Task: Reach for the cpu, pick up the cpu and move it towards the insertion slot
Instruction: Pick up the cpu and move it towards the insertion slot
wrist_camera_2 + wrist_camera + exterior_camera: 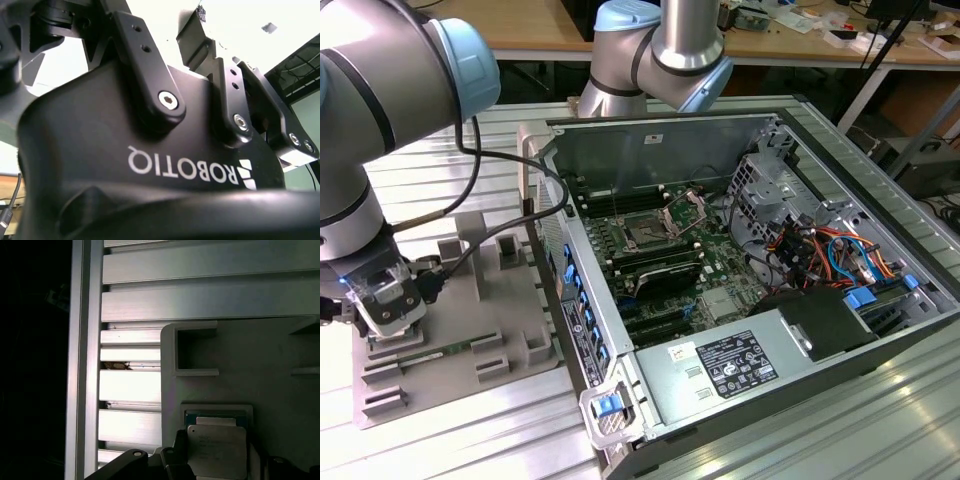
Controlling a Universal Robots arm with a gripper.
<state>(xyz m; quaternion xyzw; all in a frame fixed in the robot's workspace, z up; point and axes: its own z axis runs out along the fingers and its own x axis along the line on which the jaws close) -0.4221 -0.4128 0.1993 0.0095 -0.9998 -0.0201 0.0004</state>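
1. The gripper (388,325) is low over the grey tray (470,290), at the end of the arm on the exterior view's left.
2. In the first wrist view the cpu (217,450) lies right under the gripper, silvery top up. Dark gripper metal sits close against two opposite edges of it. I cannot tell whether the gripper is clamped on the chip or only brackets it.
3. The cpu sits in a shallow recess (216,406) of the tray, and a strip of green shows along its far edge. Faint print marks the chip's top, too small to make out.
4. A square pocket (195,347) in the tray lies near the gripper, beyond the cpu.
5. White lettering (182,167) runs across the black gripper body in the second wrist view, seen upside down.
6. The insertion slot (648,232) is well apart from the gripper, toward the exterior view's right. It lies inside the open case (880,330) with its metal bracket raised.
7. A white label (735,365) with black print sits on the power supply (790,350), farther from the gripper than the slot.
8. Tray and case both rest on a ribbed metal table (880,420).
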